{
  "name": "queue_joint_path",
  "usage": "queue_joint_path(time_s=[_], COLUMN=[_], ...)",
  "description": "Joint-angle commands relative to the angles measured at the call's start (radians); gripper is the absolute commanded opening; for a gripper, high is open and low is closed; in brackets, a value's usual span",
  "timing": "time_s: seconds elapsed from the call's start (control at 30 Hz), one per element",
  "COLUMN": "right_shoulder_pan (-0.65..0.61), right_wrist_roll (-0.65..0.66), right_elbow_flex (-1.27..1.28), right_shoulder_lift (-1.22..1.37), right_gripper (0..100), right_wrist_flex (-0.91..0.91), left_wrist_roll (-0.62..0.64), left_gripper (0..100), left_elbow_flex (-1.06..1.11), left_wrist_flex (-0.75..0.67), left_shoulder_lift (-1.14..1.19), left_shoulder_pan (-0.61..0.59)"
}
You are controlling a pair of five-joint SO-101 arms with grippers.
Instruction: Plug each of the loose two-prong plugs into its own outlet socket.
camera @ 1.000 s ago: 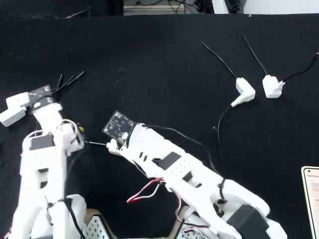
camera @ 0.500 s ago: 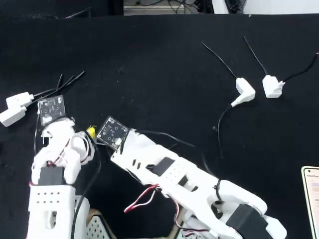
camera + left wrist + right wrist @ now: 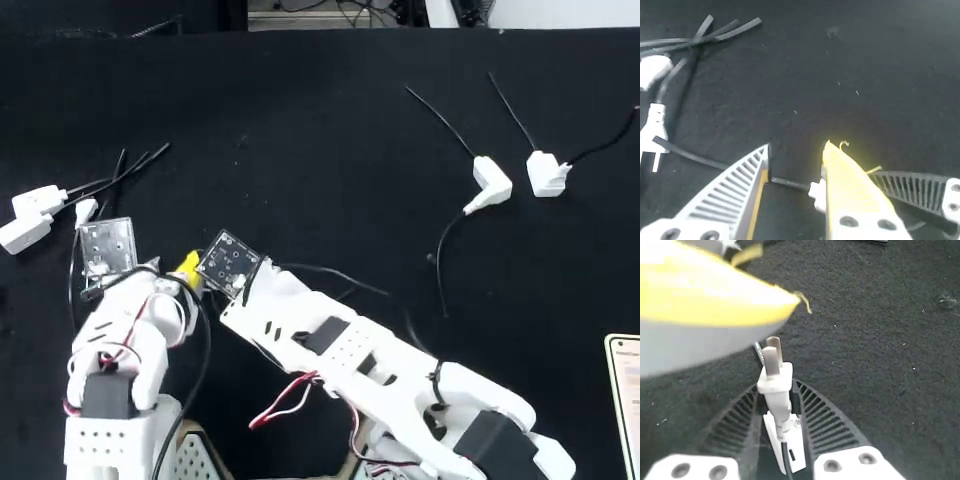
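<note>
Clamping the plug (image 3: 775, 376) by its body, your right gripper (image 3: 776, 390) is aiming both prongs at the yellow finger (image 3: 715, 295) of your left gripper (image 3: 797, 147). Is the left one carrying anything?

No. It is standing part open and squeezing nothing. The held plug is hanging just beside that yellow finger, over the bench (image 3: 320, 120) towards its near left corner.

So what is worrying you?

You are crowding the two tools together. If you are swinging or closing the left one from here, its finger is likely to be striking the prongs, and that means twisting the plug in your right grip or bending a prong.

Anything beyond that?

Yes, the cords. Two white blocks (image 3: 38, 201) are lying at the bench's left edge, apart from the held plug, with a loose plug (image 3: 654, 131) just beside them and black cords (image 3: 700, 35) crossing over each other there. If you are sweeping low towards them, you are risking a snag that drags a block out of line. Two far blocks (image 3: 490, 180) are sitting towards the far right corner, well apart from both arms. Which blocks are sockets, I cannot tell.
</note>
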Motion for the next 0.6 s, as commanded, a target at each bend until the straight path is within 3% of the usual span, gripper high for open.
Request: queue_joint_path(time_s=[0.0, 0.57], right_shoulder_pan=[-0.026, -0.031], right_wrist_roll=[-0.009, -0.006], right_elbow_flex=[-0.010, 0.019], right_shoulder_lift=[-0.001, -0.171], right_gripper=[1.0, 1.0], right_wrist_flex=[-0.020, 0.101], left_wrist_roll=[0.005, -0.044], left_gripper=[18, 18], left_elbow_flex=[0.025, 0.050], left_wrist_flex=[0.006, 0.005], left_shoulder_lift=[-0.087, -0.094], left_shoulder_pan=[0.047, 0.048])
